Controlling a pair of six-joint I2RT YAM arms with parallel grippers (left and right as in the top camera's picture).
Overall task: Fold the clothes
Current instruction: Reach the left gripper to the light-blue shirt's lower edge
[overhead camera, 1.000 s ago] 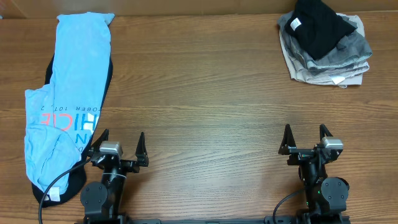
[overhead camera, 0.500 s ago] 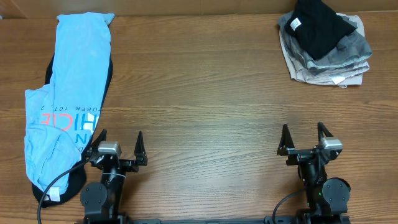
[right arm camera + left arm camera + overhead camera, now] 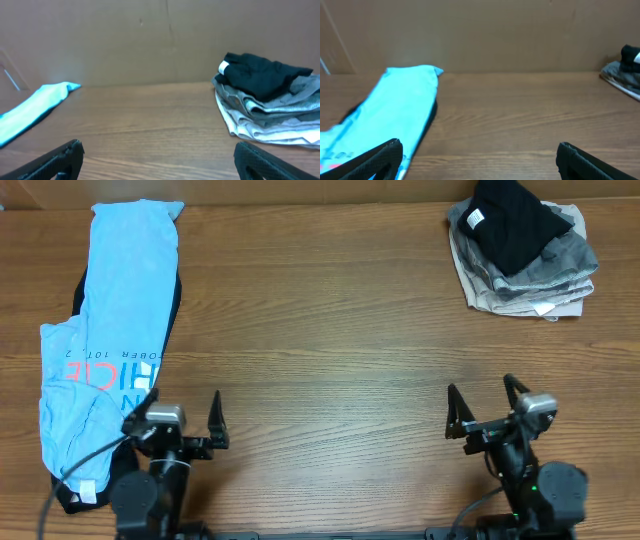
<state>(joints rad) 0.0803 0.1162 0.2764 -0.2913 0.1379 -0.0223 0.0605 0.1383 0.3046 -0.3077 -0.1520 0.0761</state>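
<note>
From overhead we see the light blue T-shirt [image 3: 110, 330] stretched along the left side of the table [image 3: 330, 330] over a dark garment [image 3: 176, 300] (pink-and-blue lettering facing up), a folded pile [image 3: 520, 255] at the far right, and the left gripper [image 3: 172, 412] and right gripper [image 3: 480, 395] at the near edge, jaws spread wide and holding nothing. In the left wrist view we find the T-shirt ahead on the left, beyond the parted fingers [image 3: 370, 160]. In the right wrist view we face the pile on the right, past its own parted fingers [image 3: 280, 160].
</note>
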